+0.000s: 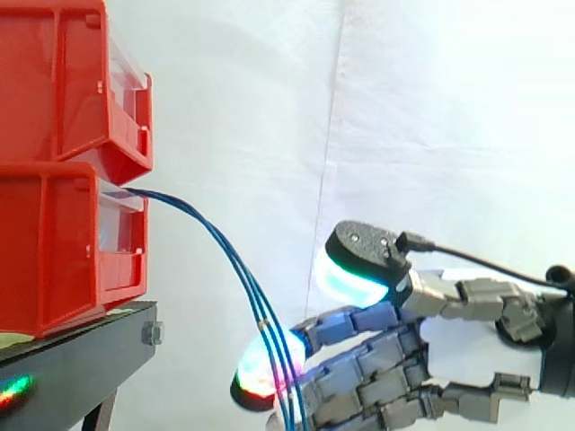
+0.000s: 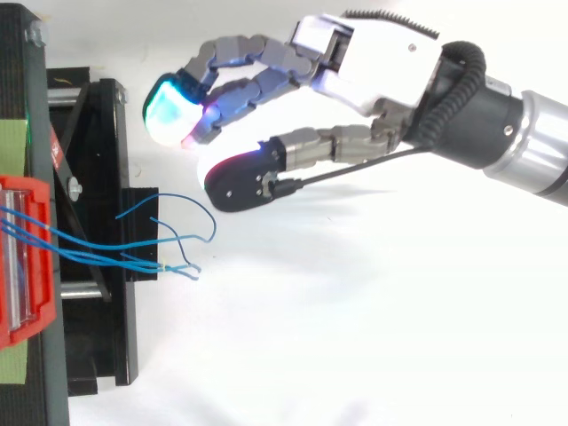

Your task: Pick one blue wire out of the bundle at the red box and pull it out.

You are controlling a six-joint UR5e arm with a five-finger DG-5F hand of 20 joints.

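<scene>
Since the whole thing comes down to where the blue wires (image 1: pixel 256 310) run, here's how I read it. They leave the front of the lower red box (image 1: pixel 54 251), clear the front edge of the black stand (image 1: pixel 81 355) and droop down and outward toward the arm's side. So the long axis points roughly away from the box front, and the loose ends fan out a bit past the stand.

From above, the bundle (image 2: pixel 124 259) comes straight off the red box (image 2: pixel 22 188), with one strand curling off to the side nearest the hand (image 2: pixel 355 62). The hand is spread wide with nothing in it. Its glowing fingertips (image 2: pixel 169 111) sit just off the stand's front edge (image 2: pixel 98 133), to one side of the box, and the thumb (image 2: pixel 235 182) hangs between them and the wire ends, near but not touching.

In the side view a lit fingertip (image 1: pixel 256 382) lines up right behind the wires, but I'd say that's only depth overlap, not contact.

My guess is the next move is sideways along the stand's front edge toward the bundle, so that the curled stray strand lands between thumb and fingers, then a pull straight out from the box.
</scene>
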